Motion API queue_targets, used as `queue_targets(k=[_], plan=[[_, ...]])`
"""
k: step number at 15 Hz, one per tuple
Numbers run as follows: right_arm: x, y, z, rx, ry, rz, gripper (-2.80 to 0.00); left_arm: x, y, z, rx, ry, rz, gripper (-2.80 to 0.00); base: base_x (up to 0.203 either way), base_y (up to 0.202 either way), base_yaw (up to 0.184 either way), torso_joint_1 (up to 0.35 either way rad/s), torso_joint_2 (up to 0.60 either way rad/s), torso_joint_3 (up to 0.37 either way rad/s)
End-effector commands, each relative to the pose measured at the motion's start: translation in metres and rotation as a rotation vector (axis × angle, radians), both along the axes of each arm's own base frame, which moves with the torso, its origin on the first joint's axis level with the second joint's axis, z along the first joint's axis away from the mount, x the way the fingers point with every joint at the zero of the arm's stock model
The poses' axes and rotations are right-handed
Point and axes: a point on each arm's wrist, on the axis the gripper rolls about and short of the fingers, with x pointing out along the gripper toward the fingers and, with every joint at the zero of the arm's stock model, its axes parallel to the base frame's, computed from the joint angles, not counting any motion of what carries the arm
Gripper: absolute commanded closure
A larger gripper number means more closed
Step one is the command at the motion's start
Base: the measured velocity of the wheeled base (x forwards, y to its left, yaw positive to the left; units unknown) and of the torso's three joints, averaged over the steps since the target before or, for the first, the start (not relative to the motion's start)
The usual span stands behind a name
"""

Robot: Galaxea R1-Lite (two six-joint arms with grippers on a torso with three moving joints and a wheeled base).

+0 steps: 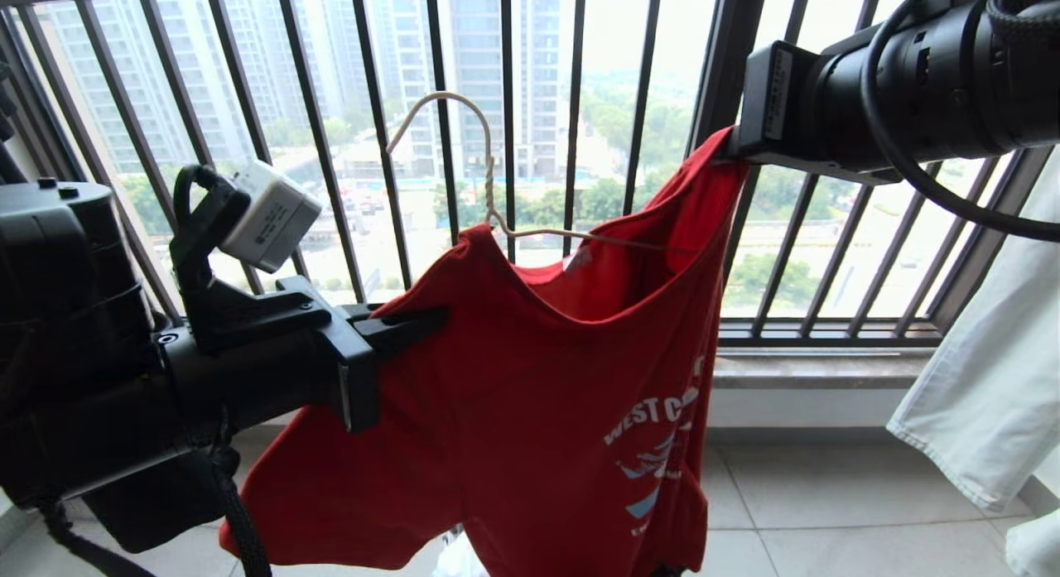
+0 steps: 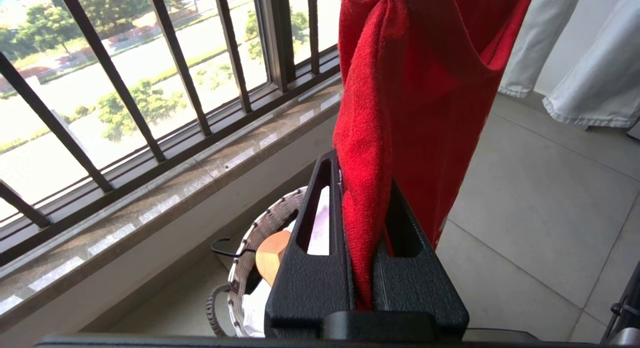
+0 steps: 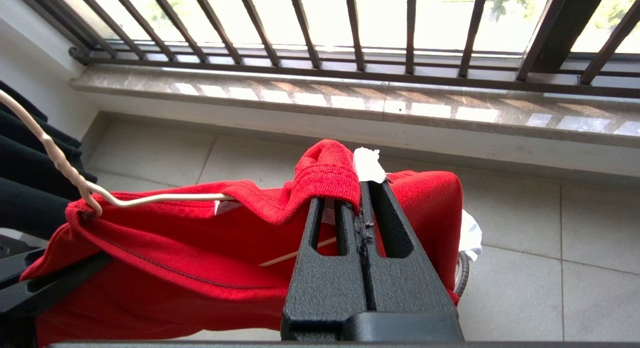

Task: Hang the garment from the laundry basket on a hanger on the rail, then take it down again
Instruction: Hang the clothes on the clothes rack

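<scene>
Left gripper (image 1: 431, 319): lower left of the head view, level, jaws clamped on a fold of the garment (image 1: 530, 411). Right gripper (image 1: 733, 146): upper right, pinched on the collar. Hanger (image 1: 489, 188): centre, one shoulder inside the shirt, hook free in air. Laundry basket (image 2: 250, 238): mostly hidden behind the left gripper's fingers. Chest lettering partly folded away.

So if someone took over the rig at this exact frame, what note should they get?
Left claw: shut on the red T-shirt, pinching a bunched fold at one shoulder.
Right claw: shut on the shirt's collar edge, held higher on the other side.
White wire hanger: partly threaded inside the neck, hook free in the air, not on any rail; no rail in view.
Laundry basket: on the floor below the left claw by the window railing.
Done: shirt lifted out, hanger partly in.
Left: seat the hanger, hang it, then take it down.
</scene>
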Motion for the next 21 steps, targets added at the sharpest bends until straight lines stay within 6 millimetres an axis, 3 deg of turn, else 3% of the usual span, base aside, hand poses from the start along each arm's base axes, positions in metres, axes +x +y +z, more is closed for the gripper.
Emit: queue_targets(k=[1,4,7,13,17,21], plan=[[0.006,0.001,-0.005,-0.012,0.014,-0.016,0.0,-0.013,0.008,0.007,-0.002,-0.009,-0.001,0.0,0.0,0.0,0.0,0.0,0.0,0.0],[0.008,0.0,-0.005,-0.019,0.015,-0.03,0.0,-0.021,0.013,0.009,0.02,-0.02,-0.001,0.0,0.0,0.0,0.0,0.0,0.0,0.0],[0.002,0.004,-0.004,-0.018,0.015,-0.005,0.0,-0.016,0.011,0.005,0.046,-0.005,0.022,0.0,0.0,0.0,0.0,0.0,0.0,0.0],[-0.014,0.033,-0.01,-0.02,0.031,0.1,0.0,0.016,-0.007,-0.011,0.086,-0.001,0.1,0.0,0.0,0.0,0.0,0.0,0.0,0.0],[-0.001,0.05,-0.014,0.008,-0.014,0.078,0.0,0.04,-0.022,-0.024,-0.041,-0.039,0.108,0.0,0.0,0.0,0.0,0.0,0.0,0.0],[-0.019,0.069,-0.013,0.025,-0.025,0.164,0.0,0.052,-0.037,-0.037,-0.074,-0.056,0.111,0.0,0.0,0.0,0.0,0.0,0.0,0.0]])
